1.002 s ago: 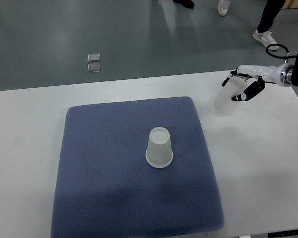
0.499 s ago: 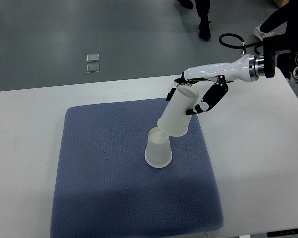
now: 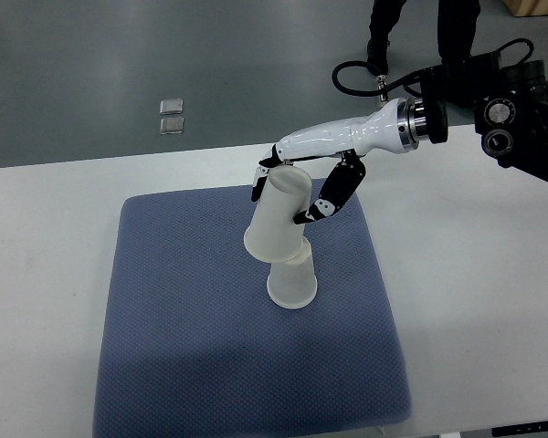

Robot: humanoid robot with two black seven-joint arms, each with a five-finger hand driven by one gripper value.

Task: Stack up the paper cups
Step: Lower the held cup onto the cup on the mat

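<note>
White paper cup (image 3: 277,222), upside down and tilted, gripped by the right hand (image 3: 301,196) above a second inverted cup (image 3: 292,279) mid-mat (image 3: 183,310) on the desk (image 3: 46,237) — level it, centre its mouth, then lower.

2 white paper cups inverted: upper cup (image 3: 279,217) tilted, mouth over lower cup (image 3: 293,282).
</note>
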